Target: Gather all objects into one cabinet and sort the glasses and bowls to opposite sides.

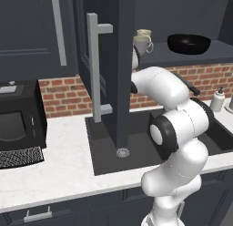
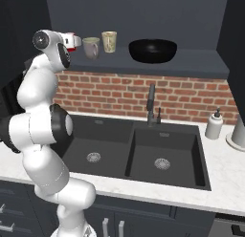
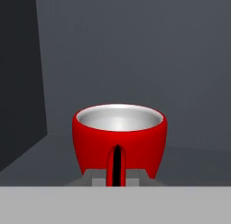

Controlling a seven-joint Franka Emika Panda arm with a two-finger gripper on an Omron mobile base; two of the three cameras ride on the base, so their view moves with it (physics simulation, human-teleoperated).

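gripper [image 3: 116, 177] pinched on the red cup [image 3: 119, 139], held upright inside the dark cabinet [image 3: 135, 51] near its left wall. at the cup's 3 o'clock on the same shelf: two beige mugs [image 2: 91, 47], then the black bowl [image 2: 152, 50] well apart.

The arm [image 1: 175, 129] was all glossy white, made of fat rounded segments that looked kinda like stacked sausages. Some joints had a dark, near-black ring, with a round white cap in the middle of the elbow one [image 1: 164, 132]. Up top, another round grey-and-white cap [image 2: 42, 39] sat on the wrist. No cables or markings I could make out.
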